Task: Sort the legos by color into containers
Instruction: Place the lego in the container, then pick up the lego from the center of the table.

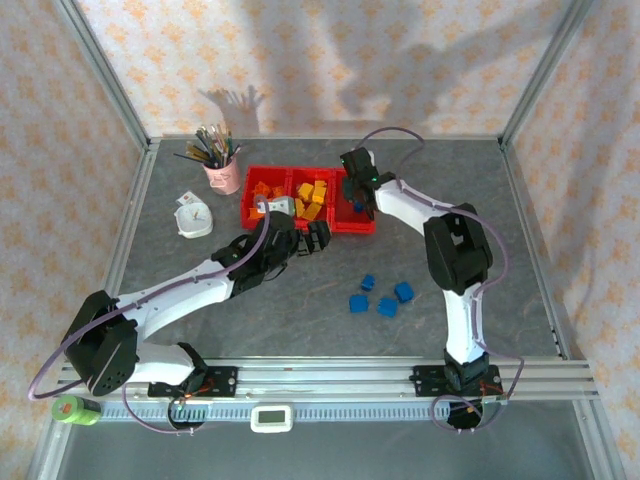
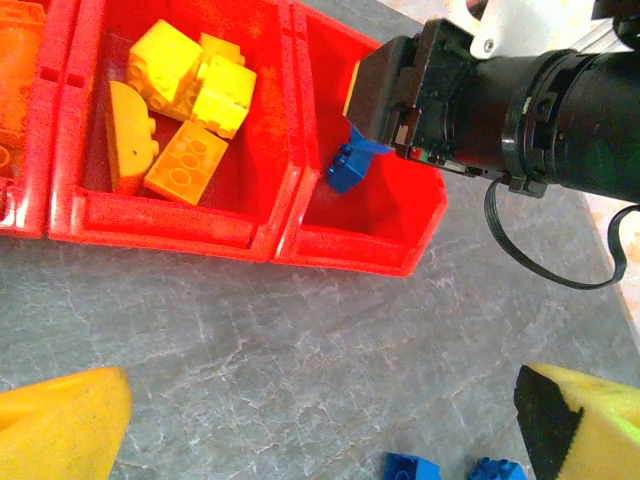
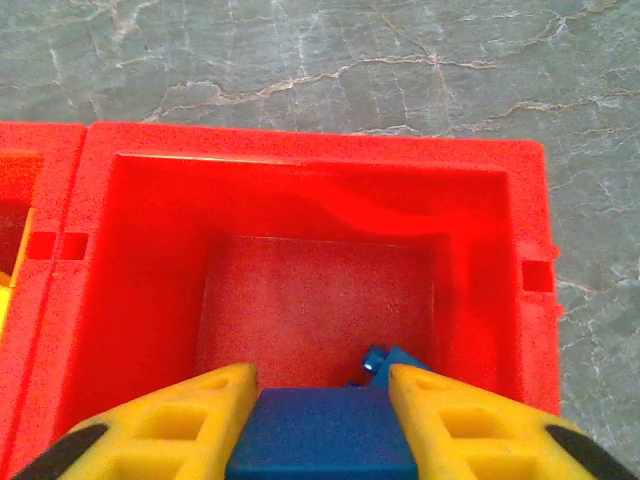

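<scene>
Across the grey counter, floral walls around: 4 blue legos, 3 red bins; right gripper pinches 1 blue brick, left gripper spread.

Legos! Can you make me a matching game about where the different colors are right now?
Things:
1. orange legos
2. yellow legos
3. held blue lego
4. loose blue legos

Places:
A. on the table
B. in the middle bin
C. in the right gripper, over the right bin
D. in the left bin

Pairs: 1-D, 2-B, 3-C, 4-A.
</scene>
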Robot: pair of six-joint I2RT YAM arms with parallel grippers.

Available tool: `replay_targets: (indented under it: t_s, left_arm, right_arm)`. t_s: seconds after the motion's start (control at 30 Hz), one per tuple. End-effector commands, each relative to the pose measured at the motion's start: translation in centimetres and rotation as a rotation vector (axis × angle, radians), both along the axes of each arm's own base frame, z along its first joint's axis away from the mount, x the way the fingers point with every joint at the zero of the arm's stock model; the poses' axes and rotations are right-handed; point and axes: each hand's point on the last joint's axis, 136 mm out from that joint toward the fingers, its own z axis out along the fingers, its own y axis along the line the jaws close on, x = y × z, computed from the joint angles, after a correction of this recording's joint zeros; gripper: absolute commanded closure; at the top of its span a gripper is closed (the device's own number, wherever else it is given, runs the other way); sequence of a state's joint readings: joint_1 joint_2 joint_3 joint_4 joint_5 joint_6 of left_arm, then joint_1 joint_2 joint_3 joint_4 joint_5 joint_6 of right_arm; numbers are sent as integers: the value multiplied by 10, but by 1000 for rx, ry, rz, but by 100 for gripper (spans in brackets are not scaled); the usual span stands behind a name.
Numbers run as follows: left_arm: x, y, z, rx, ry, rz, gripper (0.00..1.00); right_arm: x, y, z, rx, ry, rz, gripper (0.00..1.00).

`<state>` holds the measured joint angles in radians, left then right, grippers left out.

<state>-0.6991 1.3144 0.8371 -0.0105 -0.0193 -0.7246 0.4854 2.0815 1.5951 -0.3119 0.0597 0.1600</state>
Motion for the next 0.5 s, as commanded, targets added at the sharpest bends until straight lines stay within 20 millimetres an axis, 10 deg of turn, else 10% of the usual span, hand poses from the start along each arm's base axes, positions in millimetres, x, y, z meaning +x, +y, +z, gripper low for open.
replay_targets:
  t_s: [0.0,0.23,0.47]
  left_arm:
    - [7,2,11,-6,-32,13,1]
    - [4,-1,16,-10,-32,-16,1]
    - [-18,-13,10,-18,-6,-91,1]
  right_arm:
    - [8,3,8,-17,-6,12,54]
    - [-5,3,51,39,-56,33,42]
    - [-76,-30,56,50,-5,22,36]
